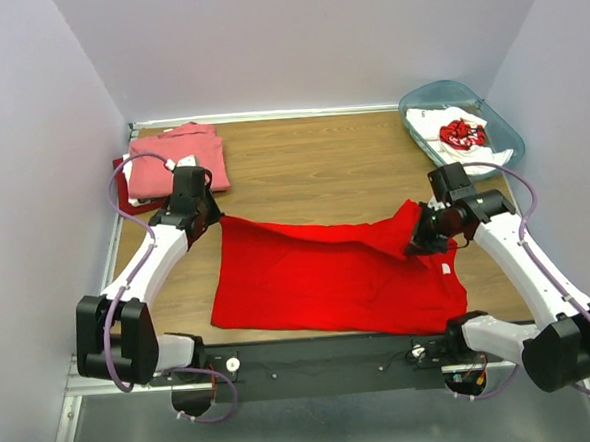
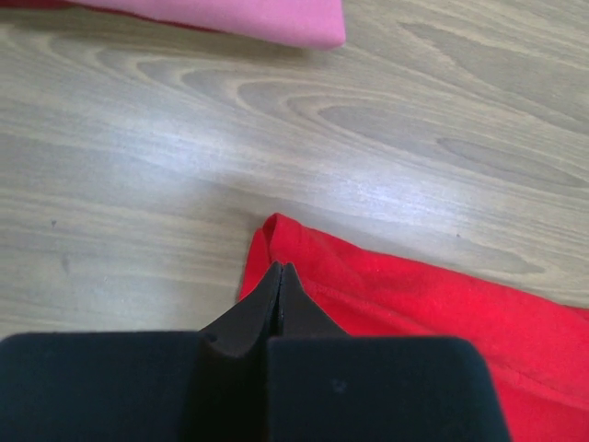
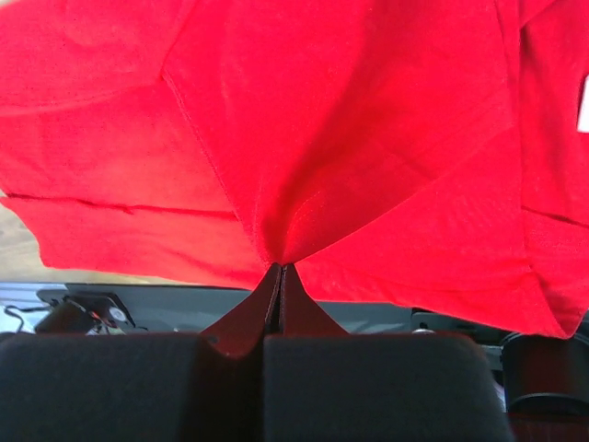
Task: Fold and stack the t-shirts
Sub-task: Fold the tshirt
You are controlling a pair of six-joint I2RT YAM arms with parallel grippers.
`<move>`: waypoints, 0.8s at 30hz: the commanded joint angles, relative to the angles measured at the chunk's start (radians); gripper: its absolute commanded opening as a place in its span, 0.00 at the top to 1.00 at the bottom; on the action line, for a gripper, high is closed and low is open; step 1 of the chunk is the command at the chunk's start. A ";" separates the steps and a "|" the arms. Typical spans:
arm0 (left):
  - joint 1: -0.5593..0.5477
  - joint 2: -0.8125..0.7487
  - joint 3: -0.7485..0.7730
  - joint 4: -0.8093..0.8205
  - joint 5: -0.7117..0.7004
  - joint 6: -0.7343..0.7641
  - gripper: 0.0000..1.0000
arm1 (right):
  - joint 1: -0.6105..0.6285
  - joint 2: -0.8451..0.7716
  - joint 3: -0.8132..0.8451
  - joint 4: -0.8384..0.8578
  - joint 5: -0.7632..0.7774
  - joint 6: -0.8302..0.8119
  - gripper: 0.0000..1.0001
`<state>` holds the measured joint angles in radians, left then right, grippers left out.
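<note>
the left hand (image 1: 216,217) is clenched, its two fingers pressed tip to tip on the far left corner of the bright red t-shirt (image 1: 328,274), raised above the worktop (image 1: 312,170). from its wrist view the pinched corner sits right at the fingertips, with bare wood grain beyond. the right hand (image 1: 422,239) is clamped too, gripping a bunch of the same shirt near its far right side and holding it raised, so the cloth peaks at the fingers and hangs away in folds. between the two hands the far edge of the shirt runs as a slack line, while the rest lies spread flat across the near middle of the worktop, its small white neck label (image 1: 445,268) showing near the right edge. behind the left hand, in the far left corner, a folded salmon-pink t-shirt (image 1: 186,160) lies on top of a darker red one (image 1: 122,188). in the far right corner a teal bin (image 1: 437,88) holds a white t-shirt (image 1: 460,133) with red print
</note>
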<state>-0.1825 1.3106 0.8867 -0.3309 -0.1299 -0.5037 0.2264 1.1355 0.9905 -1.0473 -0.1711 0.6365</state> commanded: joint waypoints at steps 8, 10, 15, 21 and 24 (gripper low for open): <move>0.005 -0.120 -0.068 -0.128 -0.004 -0.062 1.00 | 0.062 -0.071 -0.061 -0.095 0.027 0.060 1.00; 0.005 -0.143 -0.069 -0.154 -0.007 -0.070 1.00 | 0.074 -0.085 -0.069 -0.109 0.025 0.066 1.00; 0.005 -0.192 -0.095 -0.203 -0.014 -0.085 1.00 | 0.094 -0.111 -0.088 -0.129 0.016 0.083 0.99; 0.005 -0.223 -0.095 -0.252 -0.020 -0.098 1.00 | 0.119 -0.128 -0.110 -0.134 0.005 0.104 1.00; 0.005 -0.237 -0.098 -0.278 -0.028 -0.102 1.00 | 0.137 -0.129 -0.118 -0.128 -0.004 0.114 0.99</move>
<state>-0.1825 1.1065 0.7940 -0.5510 -0.1303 -0.5892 0.3428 1.0222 0.8898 -1.1503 -0.1680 0.7223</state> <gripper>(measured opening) 0.004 0.006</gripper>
